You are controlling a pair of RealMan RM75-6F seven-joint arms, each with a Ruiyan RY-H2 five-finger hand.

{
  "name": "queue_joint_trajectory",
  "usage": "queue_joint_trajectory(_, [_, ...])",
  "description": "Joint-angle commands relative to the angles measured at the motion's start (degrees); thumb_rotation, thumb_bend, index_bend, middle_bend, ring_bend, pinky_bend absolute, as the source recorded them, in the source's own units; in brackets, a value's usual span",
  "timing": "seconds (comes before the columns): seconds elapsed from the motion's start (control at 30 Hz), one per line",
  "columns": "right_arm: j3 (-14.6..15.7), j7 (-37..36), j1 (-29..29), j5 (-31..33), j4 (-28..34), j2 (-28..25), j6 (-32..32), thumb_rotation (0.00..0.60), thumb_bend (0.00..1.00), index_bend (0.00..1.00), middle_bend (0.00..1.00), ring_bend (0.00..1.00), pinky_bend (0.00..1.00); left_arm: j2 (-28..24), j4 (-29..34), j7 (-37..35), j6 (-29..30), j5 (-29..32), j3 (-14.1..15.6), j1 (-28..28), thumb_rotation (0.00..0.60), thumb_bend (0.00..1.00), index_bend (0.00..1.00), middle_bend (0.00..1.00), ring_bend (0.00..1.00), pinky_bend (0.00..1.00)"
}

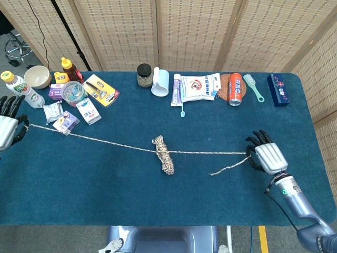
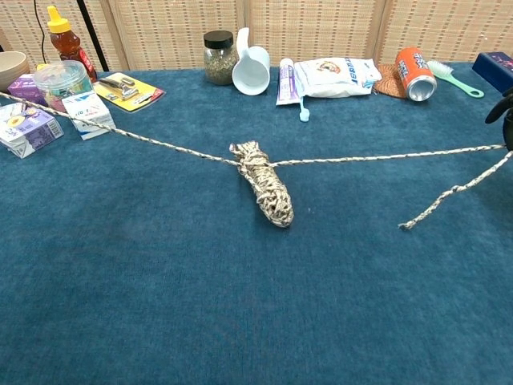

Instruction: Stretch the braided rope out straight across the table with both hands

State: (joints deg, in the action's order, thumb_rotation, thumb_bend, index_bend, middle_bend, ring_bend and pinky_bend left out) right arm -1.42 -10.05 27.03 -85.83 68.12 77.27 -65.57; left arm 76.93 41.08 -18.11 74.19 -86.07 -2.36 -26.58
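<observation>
at the far left edge of the head view the left hand sits just off the table's side, half cut by the frame; its dark fingers point up and look slightly fanned, and the braided rope runs straight into it, so it seems to hold that end, though i cannot see the actual grip.

from there the rope crosses the blue table toward the middle of the frame, passing just beside the small box at the left. in the centre sits the wound bundle, not yet undone, with the line leaving it on both sides.

at the right of the frame the right hand has the rope where it bends; its fingers are curled around it, and a loose tail trails back toward the middle.

to my eye the pull-apart is well under way and both spans look taut. the next move calls for more spread, or the bundle has to be unwound, since it holds most of the slack.
</observation>
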Motion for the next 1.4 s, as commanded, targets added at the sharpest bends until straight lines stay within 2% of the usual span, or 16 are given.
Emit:
queue_joint_trajectory(0.03, [-0.2,0.1,-0.1,0.1,0.3,-0.2,-0.1,0.600,0.54,0.65,0.24,0.09,0.00,0.1,-0.8,-0.7,-0.4,0.5,-0.4,0.2,0.600,0.50,0.62,0.05,0.00,0.00])
queue_joint_trajectory(0.4, [-1.0,1.0,0.3,-0.4,2.1,-1.0,-0.5,0.600,0.54,0.65,0.24,0.09,0.00,0.2,-0.8,-1.3,1.0,-0.4,-0.8,0.0,0.600,0.50,0.62,0.05,0.00,0.00])
queue_joint_trajectory(0.6, [-1.1,0.9,0.4,-0.9,4.0,-1.5,-0.4,0.600,0.54,0.65,0.24,0.09,0.00,0.1,1.4,-0.7,1.7,-1.3,-1.1,-1.1,0.600,0.50,0.62,0.05,0.00,0.00])
queue_joint_trajectory(0.83, [-1.2,1.2,1.5,-2.3,6.8,-1.7,0.0,0.600,0.54,0.65,0.24,0.09,0.00,0.1,6.3,1.6,2.9,-3.9,-1.2,-3.6,0.600,0.50,0.62,0.05,0.00,0.00])
queue_joint_trajectory(1.03, [-1.9,1.8,3.2,-3.2,9.5,-1.3,0.8,0.600,0.54,0.65,0.24,0.09,0.00,0.7,13.3,4.5,3.3,-6.4,-1.7,-6.8,0.600,0.50,0.62,0.05,0.00,0.00])
queue_joint_trajectory(1.4, [-3.1,3.2,5.4,-3.0,11.8,1.1,2.1,0.600,0.54,0.64,0.24,0.09,0.00,4.0,21.6,10.1,0.6,-8.0,-2.2,-10.9,0.600,0.50,0.62,0.05,0.00,0.00])
